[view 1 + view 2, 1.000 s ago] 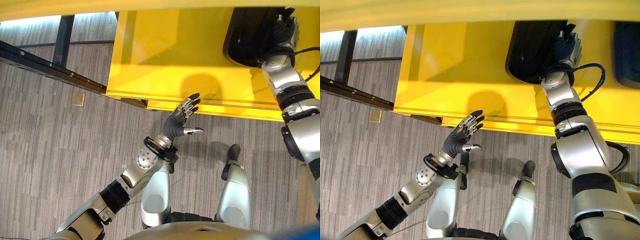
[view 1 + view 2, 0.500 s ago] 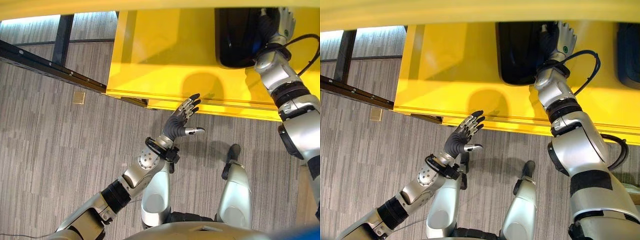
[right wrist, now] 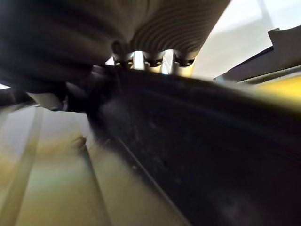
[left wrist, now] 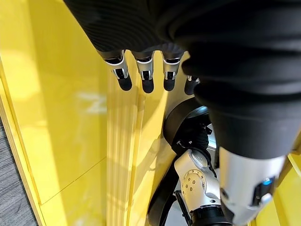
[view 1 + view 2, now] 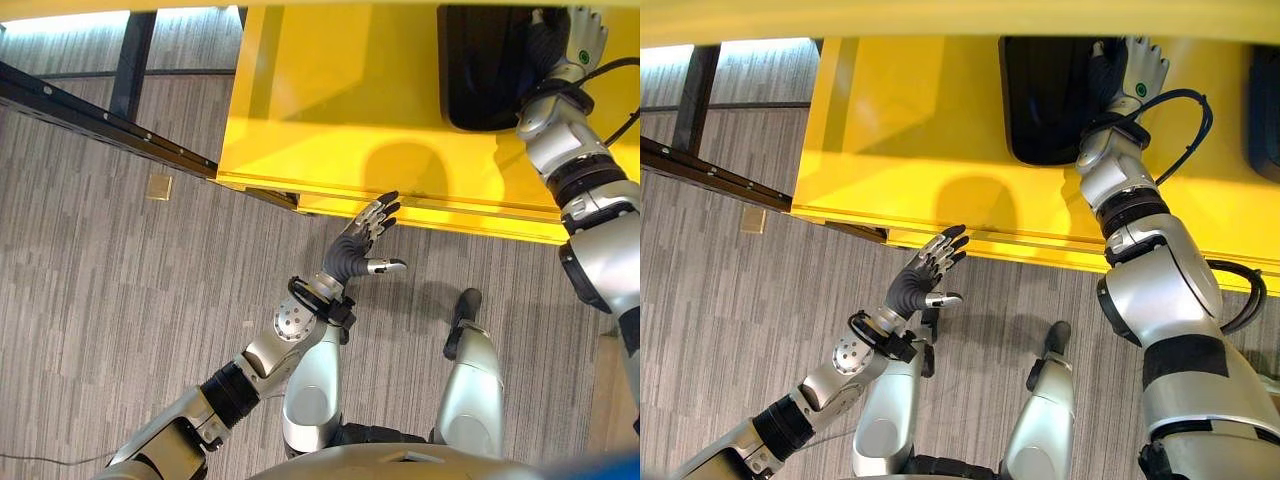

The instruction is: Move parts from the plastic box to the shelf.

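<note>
Yellow shelf board fills the upper part of both eye views above grey carpet, and the black part lies on it at the upper right, a little left of where it sat a second ago; the right hand rests at its right edge, so placing looks nearly done. Whether those fingers grip it I cannot tell, since the right wrist view gives just a dark blurred surface, while the left wrist view shows the left hand open and empty, just off the shelf's front edge.
</note>
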Tool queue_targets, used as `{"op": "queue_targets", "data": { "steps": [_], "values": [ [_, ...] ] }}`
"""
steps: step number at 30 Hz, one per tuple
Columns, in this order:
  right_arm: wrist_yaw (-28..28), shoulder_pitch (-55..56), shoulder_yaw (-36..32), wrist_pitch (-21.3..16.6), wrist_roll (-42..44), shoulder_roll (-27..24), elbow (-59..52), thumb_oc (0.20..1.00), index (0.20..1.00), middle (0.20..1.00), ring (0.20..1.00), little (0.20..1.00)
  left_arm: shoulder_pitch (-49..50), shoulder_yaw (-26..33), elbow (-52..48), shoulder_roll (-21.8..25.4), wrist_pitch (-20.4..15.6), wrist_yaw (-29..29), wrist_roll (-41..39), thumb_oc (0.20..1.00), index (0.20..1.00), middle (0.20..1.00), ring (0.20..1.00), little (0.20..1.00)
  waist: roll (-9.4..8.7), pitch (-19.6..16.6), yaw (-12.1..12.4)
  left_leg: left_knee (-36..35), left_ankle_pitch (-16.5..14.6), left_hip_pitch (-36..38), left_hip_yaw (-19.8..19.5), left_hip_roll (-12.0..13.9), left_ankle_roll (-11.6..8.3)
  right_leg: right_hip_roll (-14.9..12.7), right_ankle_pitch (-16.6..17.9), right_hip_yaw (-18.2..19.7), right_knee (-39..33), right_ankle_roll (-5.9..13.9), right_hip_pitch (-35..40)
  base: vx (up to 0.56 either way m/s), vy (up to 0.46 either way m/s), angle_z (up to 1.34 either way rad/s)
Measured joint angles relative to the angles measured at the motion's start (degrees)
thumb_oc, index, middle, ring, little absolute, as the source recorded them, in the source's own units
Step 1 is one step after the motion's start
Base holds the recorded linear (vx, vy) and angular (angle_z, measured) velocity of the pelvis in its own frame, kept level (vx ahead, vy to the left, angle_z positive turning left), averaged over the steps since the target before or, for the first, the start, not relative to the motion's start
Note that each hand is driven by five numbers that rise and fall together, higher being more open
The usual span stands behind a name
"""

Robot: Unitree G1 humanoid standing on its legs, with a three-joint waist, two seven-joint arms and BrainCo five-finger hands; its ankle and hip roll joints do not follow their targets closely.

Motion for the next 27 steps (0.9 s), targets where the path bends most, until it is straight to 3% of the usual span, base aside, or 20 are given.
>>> {"op": "queue_targets", "data": {
  "steps": [6, 27],
  "values": [
    [-1.2, -0.4, -1.8, 1.7, 4.5, 0.0, 0.9, 0.2, 0.2, 0.2, 0.2, 0.2, -0.3, 0.0, 0.0, 0.0, 0.0, 0.0, 0.0, 1.0, 1.0, 1.0, 1.0, 1.0, -0.02, 0.0, 0.0, 0.1, 0.0, -0.1, 0.0, 0.0, 0.01, 0.0, 0.1, 0.0, -0.2, -0.02, 0.1, 0.0, 0.0, 0.0],
    [-1.2, -0.4, -2.0, 4.9, 1.8, 0.0, 1.5, 0.2, 0.2, 0.2, 0.2, 0.2, -0.8, -0.1, 0.0, 0.1, 0.0, 0.3, 0.0, 1.0, 1.0, 1.0, 1.0, 1.0, -0.21, -0.1, 0.3, 0.7, -0.1, -0.1, 0.0, -0.1, 0.11, 0.0, 0.4, 0.0, -0.3, 0.19, 0.5, 0.0, 0.0, 0.0]
  ]
}}
